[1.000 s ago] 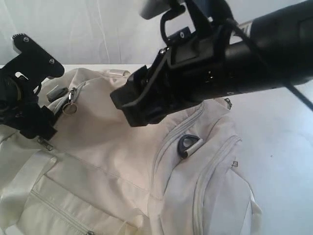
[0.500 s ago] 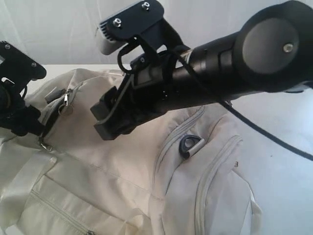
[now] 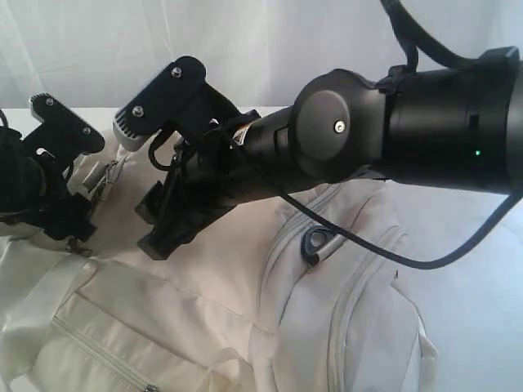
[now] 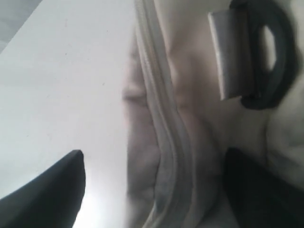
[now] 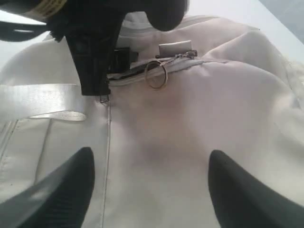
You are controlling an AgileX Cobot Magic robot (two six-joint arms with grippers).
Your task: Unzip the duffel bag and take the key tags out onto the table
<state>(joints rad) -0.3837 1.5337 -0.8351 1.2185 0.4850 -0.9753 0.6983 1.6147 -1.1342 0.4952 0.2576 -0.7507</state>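
Observation:
The cream duffel bag (image 3: 245,286) lies across the white table (image 3: 478,286), its top zipper partly open. My left gripper (image 3: 72,222) is open at the bag's left end, with its fingers either side of a zipper seam (image 4: 164,137) by the bag's edge. My right gripper (image 3: 152,232) has reached across the middle and hovers open just above the bag's top fabric (image 5: 156,156), holding nothing. A zipper pull with a metal ring (image 5: 156,75) lies a little beyond its fingertips, beside the left gripper (image 5: 95,57). The key tags are hidden.
A dark D-ring on a webbing tab (image 3: 315,242) sits on the bag's right shoulder; the D-ring (image 4: 259,52) in the left wrist view is another one, at the bag's left end. A pale webbing strap (image 5: 42,97) crosses the bag. A front pocket zipper (image 3: 98,351) runs low on the left.
My right arm has swung left across the bag, carrying its open gripper from the bag's middle toward the left end. The left gripper has shifted slightly and stays open.

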